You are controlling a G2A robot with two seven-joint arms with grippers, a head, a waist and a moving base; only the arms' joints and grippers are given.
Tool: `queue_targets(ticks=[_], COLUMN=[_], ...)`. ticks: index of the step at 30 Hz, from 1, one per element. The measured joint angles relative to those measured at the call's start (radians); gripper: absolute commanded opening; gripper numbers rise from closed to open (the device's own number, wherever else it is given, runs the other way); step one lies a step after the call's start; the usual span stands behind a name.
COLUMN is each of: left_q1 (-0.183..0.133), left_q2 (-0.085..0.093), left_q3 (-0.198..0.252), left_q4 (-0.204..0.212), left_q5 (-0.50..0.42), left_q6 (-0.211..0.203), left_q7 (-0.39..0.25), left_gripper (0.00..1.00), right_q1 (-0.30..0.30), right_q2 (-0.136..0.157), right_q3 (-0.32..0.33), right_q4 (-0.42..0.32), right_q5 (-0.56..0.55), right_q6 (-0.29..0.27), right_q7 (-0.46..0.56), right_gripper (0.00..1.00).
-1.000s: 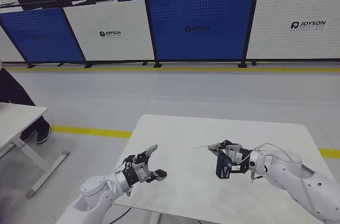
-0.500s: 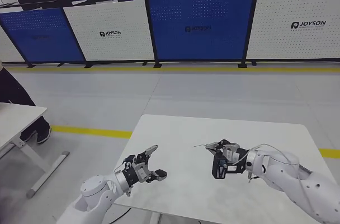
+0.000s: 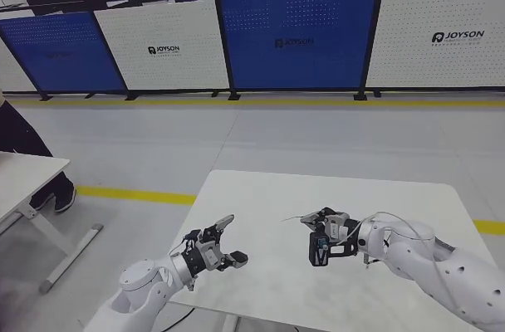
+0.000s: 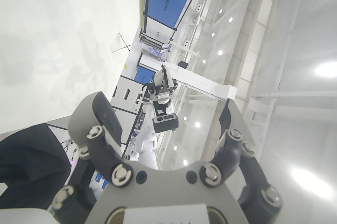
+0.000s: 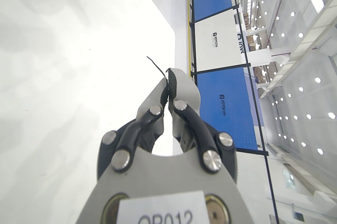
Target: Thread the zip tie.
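A thin black zip tie sticks out past the fingertips of my right gripper, which is shut on it. In the top view this right gripper hovers over the middle of the white table, and the zip tie points left toward the other arm. My left gripper is near the table's front left edge, open and holding nothing. In the left wrist view its two fingers stand wide apart, with the right gripper seen farther off between them.
Another white table stands at the far left across a gap of floor. Blue and white panels line the back of the room. The rounded table corner lies well beyond the right gripper.
My right gripper has shifted a little to the left with the zip tie, closer to the left gripper. The left arm has stayed put.
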Motion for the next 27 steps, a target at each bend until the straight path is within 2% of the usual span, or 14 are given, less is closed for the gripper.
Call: queue_targets(ticks=[4, 8, 11, 12, 14, 27], left_q1=[-0.021, -0.051, -0.094, -0.117, -0.139, -0.144], left_q2=[-0.004, -0.001, 0.001, 0.004, 0.008, 0.005], left_q3=[0.016, 0.061, 0.117, 0.143, 0.165, 0.171], left_q4=[-0.018, -0.024, 0.0, 0.019, 0.035, 0.024], left_q5=[-0.046, -0.053, -0.09, -0.101, -0.089, -0.077], left_q6=[0.004, 0.004, 0.004, 0.004, 0.004, -0.007], left_q7=[0.039, 0.1, 0.167, 0.196, 0.227, 0.232], left_gripper=[1.0, 1.0, 1.0, 1.0, 1.0, 1.0], right_q1=[0.0, 0.0, 0.0, 0.0, 0.0, 0.0], right_q2=[0.0, 0.0, 0.0, 0.0, 0.0, 0.0], right_q3=[0.0, 0.0, 0.0, 0.0, 0.0, 0.0], right_q4=[0.0, 0.0, 0.0, 0.0, 0.0, 0.0], right_q5=[0.0, 0.0, 0.0, 0.0, 0.0, 0.0], right_q6=[0.0, 0.0, 0.0, 0.0, 0.0, 0.0], right_q7=[0.0, 0.0, 0.0, 0.0, 0.0, 0.0], right_gripper=[0.0, 0.0, 0.0, 0.0, 0.0, 0.0])
